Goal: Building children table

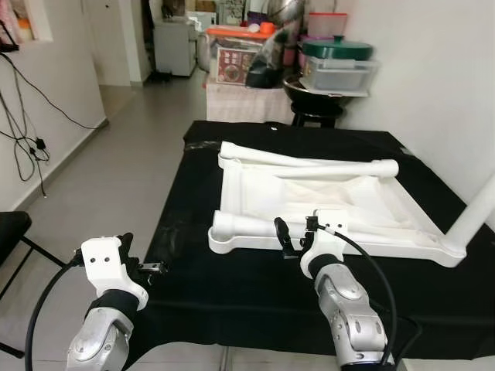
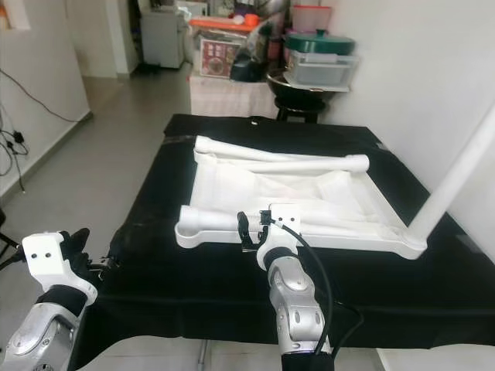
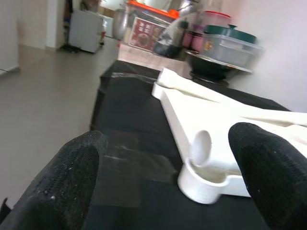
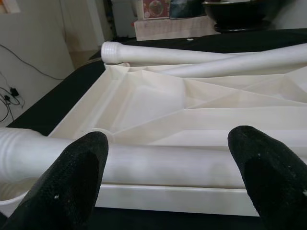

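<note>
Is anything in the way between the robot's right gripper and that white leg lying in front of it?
No. The right gripper is open right at the leg, with nothing visible between them.

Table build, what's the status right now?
Both grippers open: right gripper at near leg, left gripper off the edge. Tabletop upside down, one leg fitted.

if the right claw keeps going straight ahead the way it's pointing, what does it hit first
Most likely the white table leg lying across the near edge of the upturned tabletop; the open right claw points right at it.
</note>
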Robot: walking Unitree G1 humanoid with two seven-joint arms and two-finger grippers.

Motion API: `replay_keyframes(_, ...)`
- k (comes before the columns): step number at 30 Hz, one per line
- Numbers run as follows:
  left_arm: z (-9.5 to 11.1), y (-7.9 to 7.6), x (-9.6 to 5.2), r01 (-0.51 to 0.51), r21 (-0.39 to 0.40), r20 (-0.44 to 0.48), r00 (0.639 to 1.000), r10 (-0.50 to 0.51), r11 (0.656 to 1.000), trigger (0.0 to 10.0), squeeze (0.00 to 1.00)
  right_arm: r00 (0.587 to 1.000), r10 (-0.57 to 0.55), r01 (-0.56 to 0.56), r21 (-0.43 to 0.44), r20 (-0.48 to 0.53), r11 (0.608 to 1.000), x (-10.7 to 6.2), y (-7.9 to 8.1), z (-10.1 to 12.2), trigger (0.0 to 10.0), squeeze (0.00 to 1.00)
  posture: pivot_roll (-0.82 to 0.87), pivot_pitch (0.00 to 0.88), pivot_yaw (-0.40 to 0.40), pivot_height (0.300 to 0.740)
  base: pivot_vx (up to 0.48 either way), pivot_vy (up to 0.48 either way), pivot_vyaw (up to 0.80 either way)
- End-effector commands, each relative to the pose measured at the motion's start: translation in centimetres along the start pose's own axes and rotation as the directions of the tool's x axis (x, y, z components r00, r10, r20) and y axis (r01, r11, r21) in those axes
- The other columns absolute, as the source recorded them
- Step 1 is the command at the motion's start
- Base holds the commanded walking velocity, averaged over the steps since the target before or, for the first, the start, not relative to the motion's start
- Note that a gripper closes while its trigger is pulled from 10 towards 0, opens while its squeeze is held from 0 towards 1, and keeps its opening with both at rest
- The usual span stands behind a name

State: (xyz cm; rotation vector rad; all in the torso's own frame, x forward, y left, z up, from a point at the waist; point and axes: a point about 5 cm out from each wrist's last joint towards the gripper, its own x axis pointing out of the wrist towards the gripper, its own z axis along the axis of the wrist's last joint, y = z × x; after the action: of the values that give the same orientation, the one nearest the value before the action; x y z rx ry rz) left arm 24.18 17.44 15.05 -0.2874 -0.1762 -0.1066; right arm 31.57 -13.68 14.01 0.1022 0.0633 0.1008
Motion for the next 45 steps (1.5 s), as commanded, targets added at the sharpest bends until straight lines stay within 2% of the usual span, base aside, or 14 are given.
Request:
replay_keyframes(1,-0.8,0.0,0.0,0.015,-0.031,-0.039,0.999,-0.016,0.999,10.0,0.0,1.0,0.023,-0.023,-0.004,-0.018,1.0,0.3,0.3,-0.3,10.0,0.0,0.0,0.007,-0.077,0.74,0.0,0.0,0.0)
replay_keyframes(11,-1.2,0.2,0.0,0.051,-0.013,-0.078,0.996,-0.051,0.999,10.0,0.0,0.988,0.148,-0.143,-0.098,0.041,0.985,0.7,1.3,0.6,10.0,0.0,0.0,0.004,-0.066,0.74,0.0,0.0,0.0)
replay_keyframes(13,-1.2,0.0,0.0,0.071,0.023,-0.089,0.994,-0.069,0.997,10.0,0.0,0.955,0.285,-0.258,-0.239,0.082,0.936,1.0,2.2,1.6,10.0,0.0,0.0,0.011,-0.061,0.74,0.0,0.0,0.0)
replay_keyframes(16,-1.2,0.0,0.0,0.076,0.034,-0.092,0.993,-0.073,0.996,10.0,0.0,0.947,0.309,-0.277,-0.268,0.084,0.923,1.1,2.3,1.8,10.0,0.0,0.0,0.011,-0.061,0.74,0.0,0.0,0.0)
replay_keyframes(18,-1.2,-0.5,-0.1,0.094,0.067,-0.102,0.991,-0.087,0.993,10.0,0.0,0.886,0.463,-0.425,-0.332,0.038,0.842,1.4,3.2,2.5,10.0,0.0,0.01,0.016,-0.062,0.74,0.0,0.0,0.0)
replay_keyframes(20,-1.2,-0.5,-0.1,0.094,0.067,-0.102,0.991,-0.087,0.993,10.0,0.0,0.886,0.463,-0.425,-0.332,0.038,0.842,1.4,3.2,2.5,10.0,0.0,0.01,0.016,-0.062,0.74,0.0,0.0,0.0)
replay_keyframes(22,-1.0,-0.7,-0.2,0.103,0.12,-0.108,0.99,-0.09,0.987,10.0,0.0,0.809,0.586,-0.548,-0.409,-0.039,0.73,1.3,3.9,3.1,10.0,0.0,0.01,0.026,-0.068,0.74,0.0,0.0,0.0)
replay_keyframes(25,-0.8,-0.8,-0.1,0.107,0.147,-0.107,0.99,-0.092,0.983,10.0,0.0,0.794,0.606,-0.568,-0.418,-0.051,0.709,1.3,4.1,3.2,10.0,0.0,0.01,0.027,-0.069,0.74,0.0,0.0,0.0)
replay_keyframes(28,-0.2,-1.0,0.3,0.115,0.193,-0.093,0.991,-0.098,0.974,10.0,0.0,0.81,0.585,-0.553,-0.397,-0.05,0.733,1.0,4.2,2.8,10.0,0.0,0.01,0.035,-0.068,0.74,0.0,0.0,0.0)
replay_keyframes(31,1.2,-1.7,1.5,0.137,0.237,-0.058,0.99,-0.127,0.962,10.0,0.0,0.89,0.456,-0.439,-0.328,-0.026,0.837,0.3,3.6,1.3,10.0,0.0,0.0,0.044,-0.061,0.74,0.0,0.0,0.0)
replay_keyframes(32,1.2,-1.7,1.5,0.137,0.237,-0.058,0.99,-0.127,0.962,10.0,0.0,0.89,0.456,-0.439,-0.328,-0.026,0.837,0.3,3.6,1.3,10.0,0.0,0.0,0.044,-0.061,0.74,0.0,0.0,0.0)
replay_keyframes(33,1.8,-1.9,2.0,0.152,0.234,-0.045,0.988,-0.145,0.96,10.0,0.0,0.924,0.382,-0.371,-0.277,-0.016,0.886,-0.2,3.1,0.6,10.0,0.0,-0.01,0.044,-0.054,0.74,0.0,0.0,0.0)
replay_keyframes(36,1.9,-1.8,2.5,0.157,0.218,-0.045,0.987,-0.151,0.963,10.0,0.0,0.942,0.334,-0.324,-0.18,0.027,0.929,-1.3,2.5,0.5,10.0,0.0,-0.03,0.055,-0.033,0.74,0.0,0.0,-0.53)
replay_keyframes(45,1.1,-0.7,2.4,0.098,0.205,-0.077,0.994,-0.083,0.974,10.0,0.0,0.929,0.363,-0.349,-0.161,0.073,0.923,-1.9,2.8,0.6,10.0,0.0,-0.03,0.051,-0.02,0.74,0.0,0.0,-0.8)
